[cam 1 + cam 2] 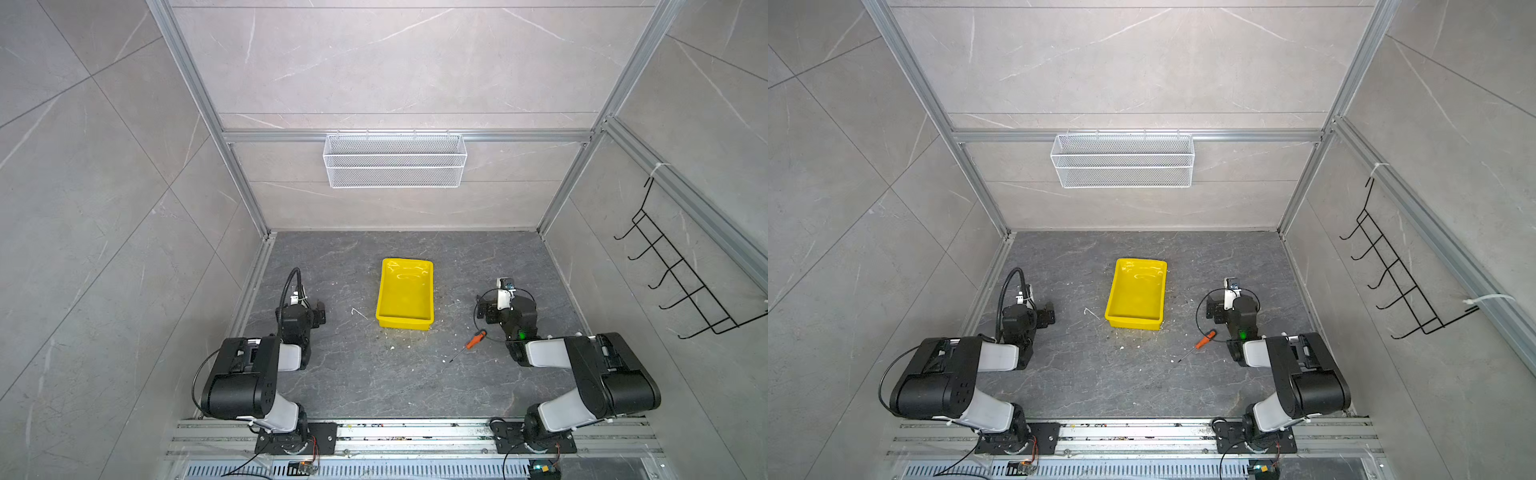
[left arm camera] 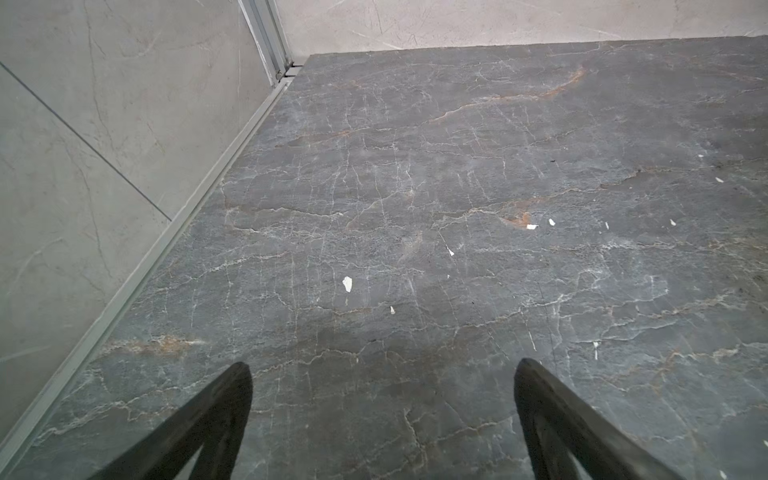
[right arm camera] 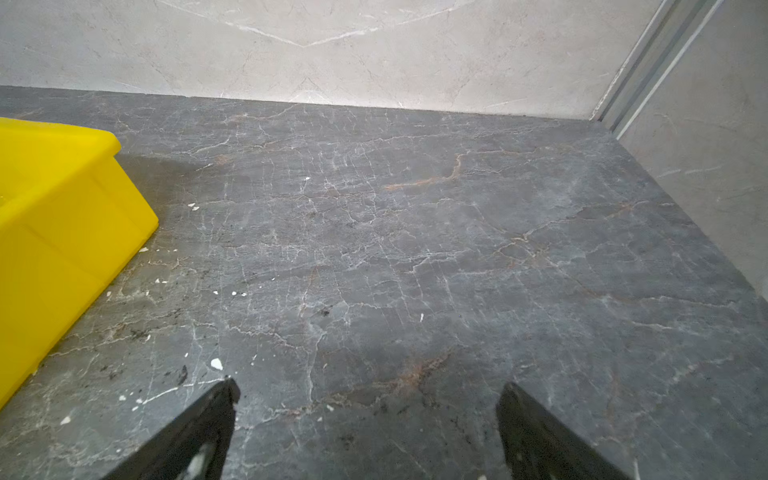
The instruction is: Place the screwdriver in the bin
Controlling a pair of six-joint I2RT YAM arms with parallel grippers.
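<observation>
Both grippers, left [image 2: 382, 368] and right [image 3: 368, 388], are spread wide with nothing in them. Screwdriver [image 1: 473, 340] is lying flat on the table [image 1: 374, 374], a bit nearer and left of the right gripper, outside the bin [image 1: 403, 323], off its near-right corner.

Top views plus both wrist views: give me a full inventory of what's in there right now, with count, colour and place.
table: one, dark grey, veined, floor of the cell.
bin: one, yellow, mid-table, nothing seen inside.
screwdriver: one, orange handle with dark shaft, lying on the table right of the bin's near corner.
wire basket: one, white, hung on the back wall.
hook rack: one, black, on the right wall.
flecks: several, white, scattered on the table.
left gripper: one, black, open, left of the bin, holding nothing.
right gripper: one, black, open, right of the bin, beyond the screwdriver, holding nothing.
</observation>
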